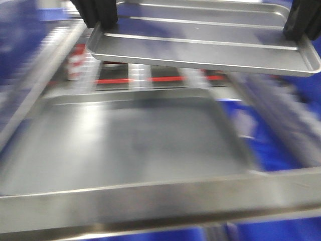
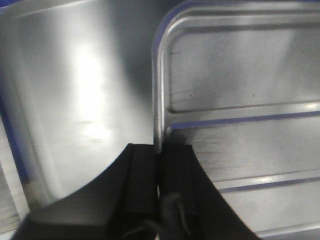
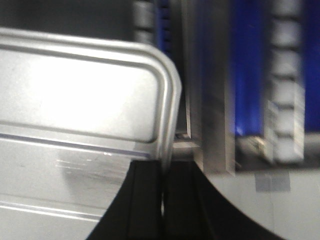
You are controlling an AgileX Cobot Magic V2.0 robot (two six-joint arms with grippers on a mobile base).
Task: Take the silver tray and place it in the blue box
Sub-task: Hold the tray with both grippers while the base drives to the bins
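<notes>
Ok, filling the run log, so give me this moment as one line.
shiny ridged rectangular silver tray: held above larger dull grey metal tray | left gripper: shut on rim | right gripper: shut on opposite rim

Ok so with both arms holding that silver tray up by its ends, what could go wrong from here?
The left gripper and right gripper each pinch only the thin rim of the silver tray, so it might slip or twist if the arms move out of step. It hangs above the larger grey tray and a metal rail, which it could clip if carried low.
</notes>
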